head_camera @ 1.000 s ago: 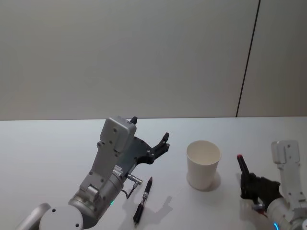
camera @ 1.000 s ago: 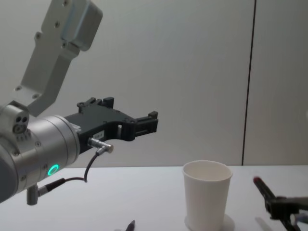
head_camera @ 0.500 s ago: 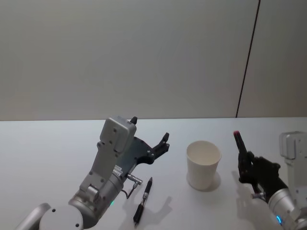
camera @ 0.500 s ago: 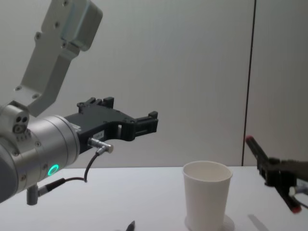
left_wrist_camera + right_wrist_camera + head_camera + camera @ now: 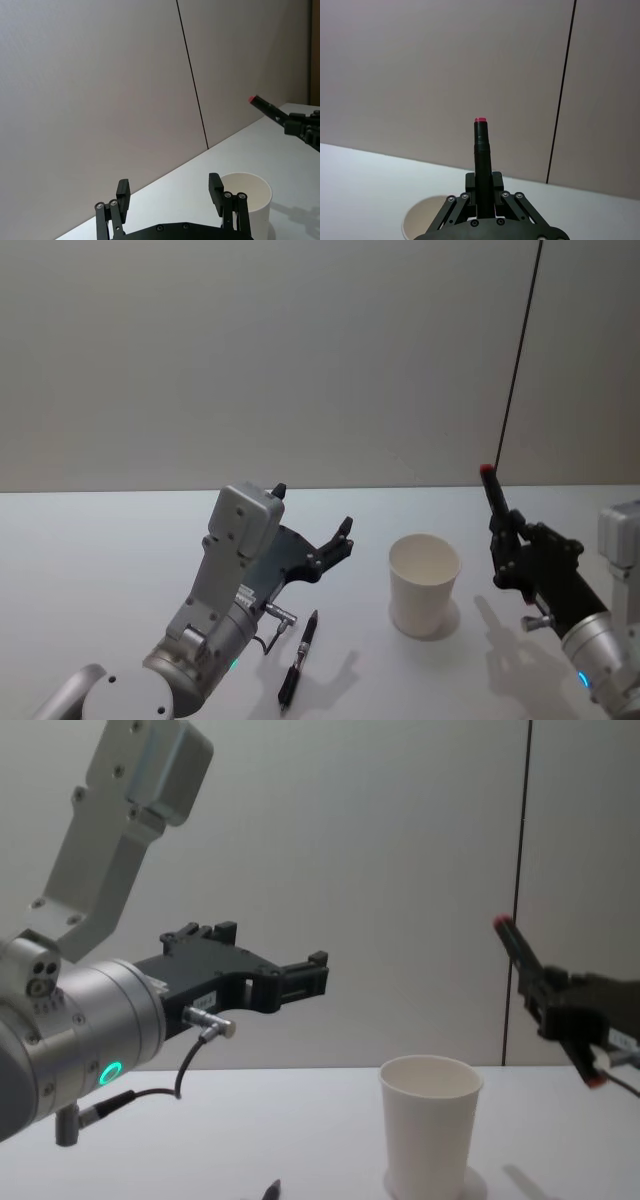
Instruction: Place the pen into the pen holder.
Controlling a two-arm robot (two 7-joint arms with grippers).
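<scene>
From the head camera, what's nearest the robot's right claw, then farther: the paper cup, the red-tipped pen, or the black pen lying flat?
1. The red-tipped pen: clamped in the right claw, pointing up.
2. The paper cup: standing just to the claw's left.
3. The black pen: lying flat, beyond the cup on the robot's left.

The paper cup (image 5: 424,583) stands on the table (image 5: 100,540) between both grippers' fingers. A pen (image 5: 496,505) sits between the right gripper's (image 5: 506,540) fingers, and a second pen (image 5: 299,658) lies below the left gripper's (image 5: 313,508).
</scene>
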